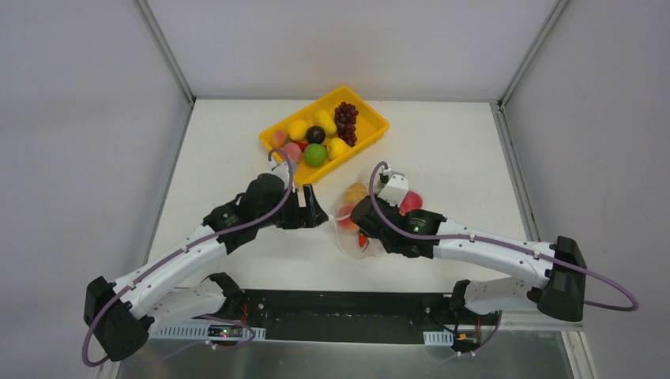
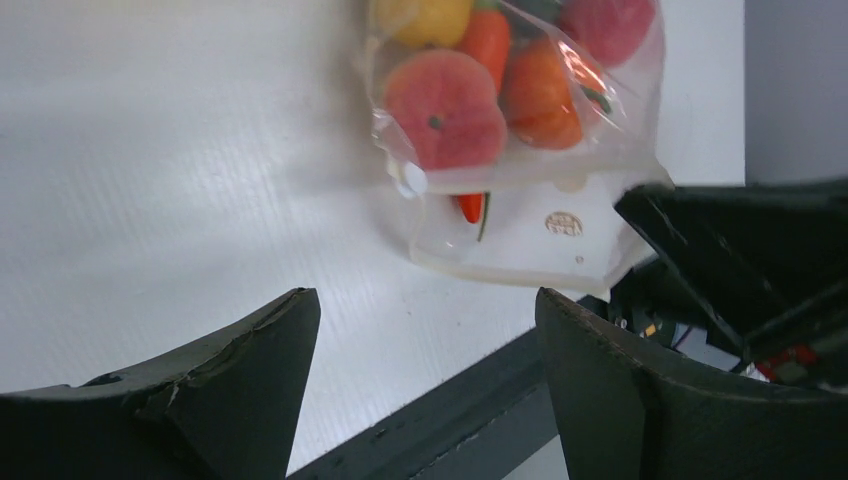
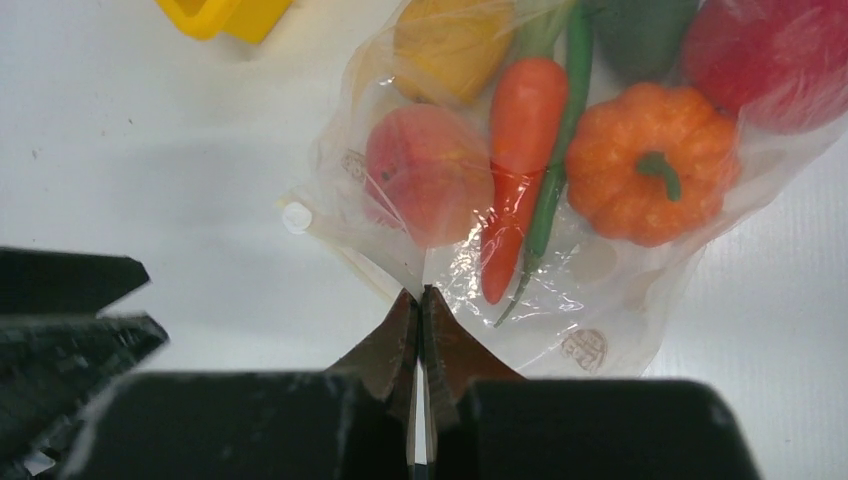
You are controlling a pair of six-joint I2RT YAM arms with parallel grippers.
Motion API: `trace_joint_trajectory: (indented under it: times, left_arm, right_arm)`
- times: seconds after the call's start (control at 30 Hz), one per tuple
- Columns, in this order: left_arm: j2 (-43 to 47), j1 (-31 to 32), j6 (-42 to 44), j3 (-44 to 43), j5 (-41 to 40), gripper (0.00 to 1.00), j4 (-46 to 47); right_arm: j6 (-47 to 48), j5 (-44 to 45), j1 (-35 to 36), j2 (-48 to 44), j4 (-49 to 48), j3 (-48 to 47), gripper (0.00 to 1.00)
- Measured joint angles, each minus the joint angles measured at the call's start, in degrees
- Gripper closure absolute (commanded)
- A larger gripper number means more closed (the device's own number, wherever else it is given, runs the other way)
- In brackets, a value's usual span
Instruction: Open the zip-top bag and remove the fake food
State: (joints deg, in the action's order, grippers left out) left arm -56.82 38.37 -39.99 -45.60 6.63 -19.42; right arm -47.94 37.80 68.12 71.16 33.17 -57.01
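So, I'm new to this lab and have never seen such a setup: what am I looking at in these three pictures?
Two white-and-black robot arms sit on a white table. One picture looks down from above; the other two come from cameras on each wrist. The right arm's fingers are pinched shut on an edge of the clear plastic zip-top bag, which holds glossy plastic fruits and vegetables. The left arm's fingers are open beside it, holding nothing. Behind stands a yellow plastic tray with more toy fruit, including dark purple grapes.
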Motion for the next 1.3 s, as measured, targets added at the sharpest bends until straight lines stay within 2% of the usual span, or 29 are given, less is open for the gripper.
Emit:
trace_joint_trajectory:
  times: [0.17, 0.27, 0.53, 0.9, 1.3]
  left_arm:
    - [8.0, 10.0, -2.4, 8.3, -5.2, 0.25, 7.2]
    - [9.2, 12.9, -4.8, 12.3, -8.7, 0.28, 12.7]
    - [-0.2, 19.8, -13.7, 16.3, -17.9, 0.29, 25.1]
    - [-8.2, 20.9, -20.9, 17.2, -28.4, 0.27, 34.3]
    - [-16.8, 20.9, -20.9, 17.7, -36.4, 0.19, 40.2]
  right_arm:
    - [-0.6, -1.6, 0.0, 0.1, -0.9, -0.6, 1.0]
    - [-0.9, -2.6, 0.0, 0.2, -1.7, -1.6, 1.0]
    - [-3.9, -4.5, 0.0, 0.9, -4.3, -2.3, 1.0]
    - [-8.6, -7.3, 0.0, 3.2, -8.3, -1.8, 1.0]
    - [-12.4, -8.3, -0.6, 3.2, -13.4, 2.2, 1.0]
